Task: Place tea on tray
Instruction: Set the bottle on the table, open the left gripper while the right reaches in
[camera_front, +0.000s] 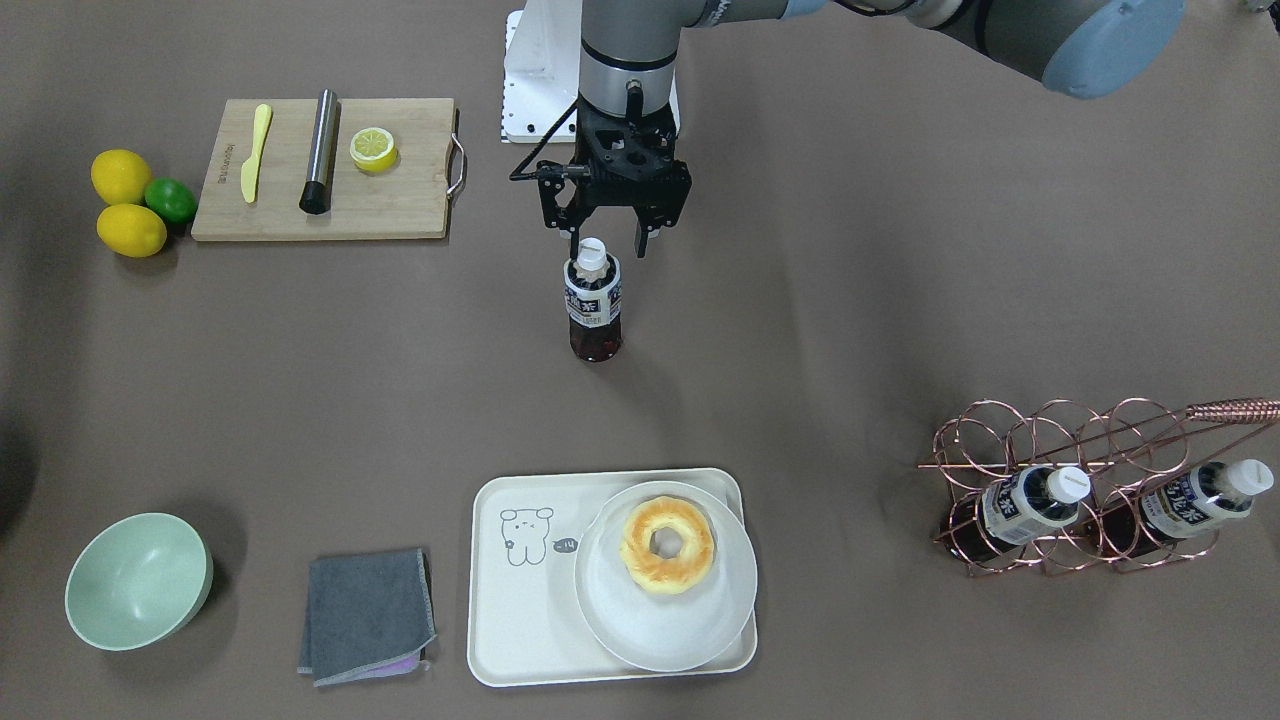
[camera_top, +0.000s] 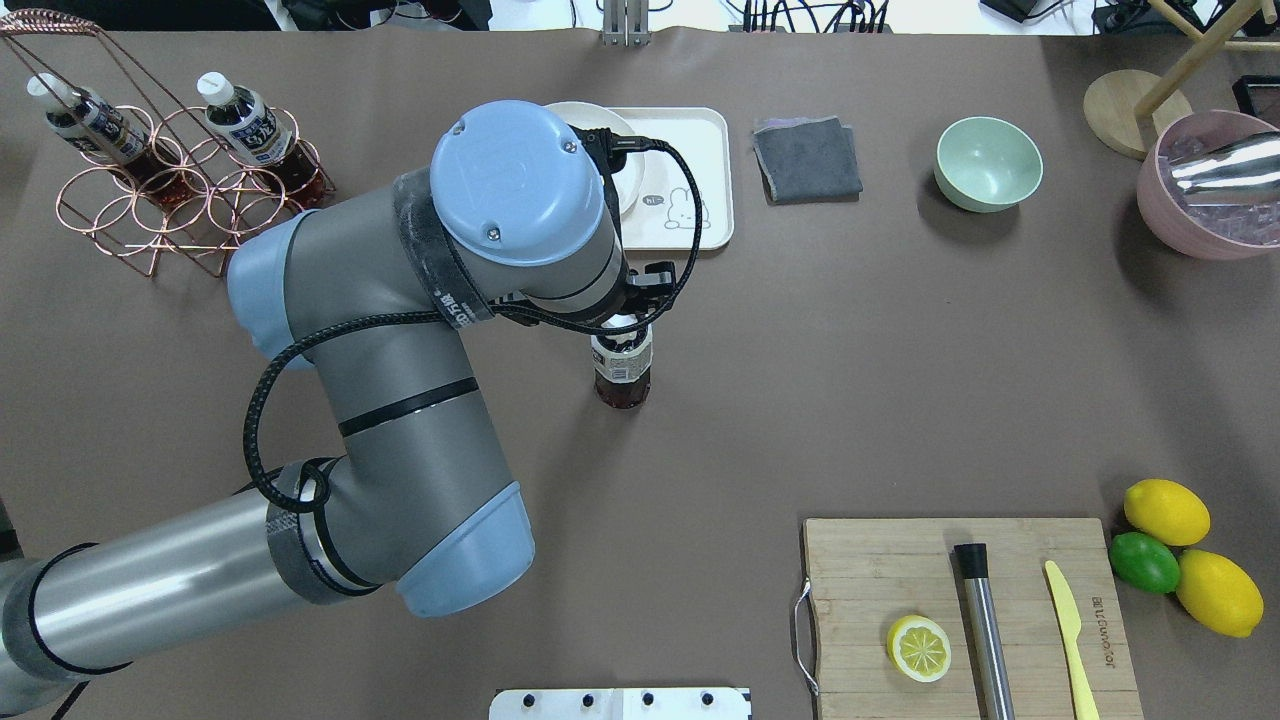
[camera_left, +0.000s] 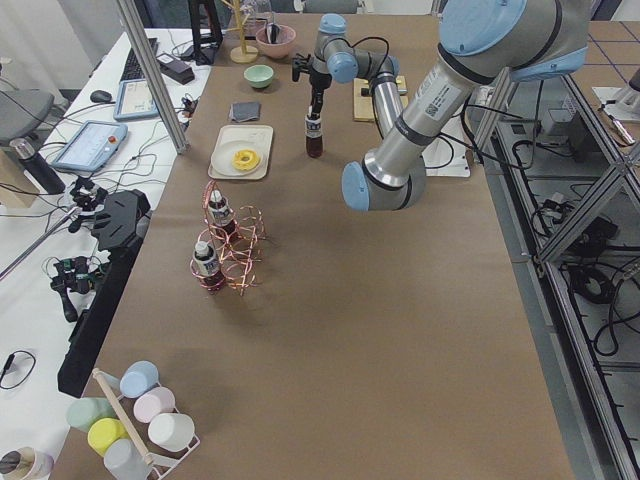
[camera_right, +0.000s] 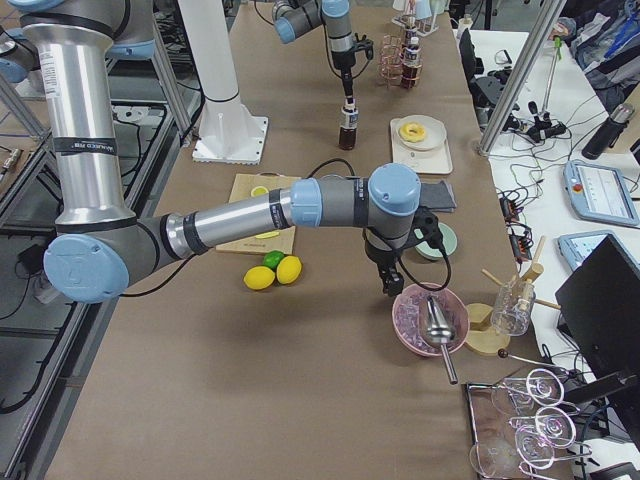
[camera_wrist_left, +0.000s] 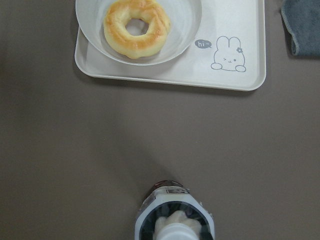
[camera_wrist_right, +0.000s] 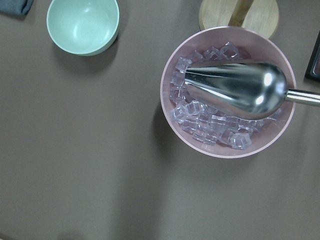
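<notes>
Seemingly open left claw (camera_front: 608, 250), straddling tea (camera_front: 594, 305)

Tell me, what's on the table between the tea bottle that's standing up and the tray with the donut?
Nothing. Between the tea bottle and the tray there is only bare brown table, as the front-facing and left wrist views show.

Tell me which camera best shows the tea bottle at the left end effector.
Exterior front-facing: the tea bottle stands unobstructed, cap to base, with the left end effector open at its cap. Overhead, the left arm partly hides it; the left wrist shows only its top; side views show it tiny.
</notes>
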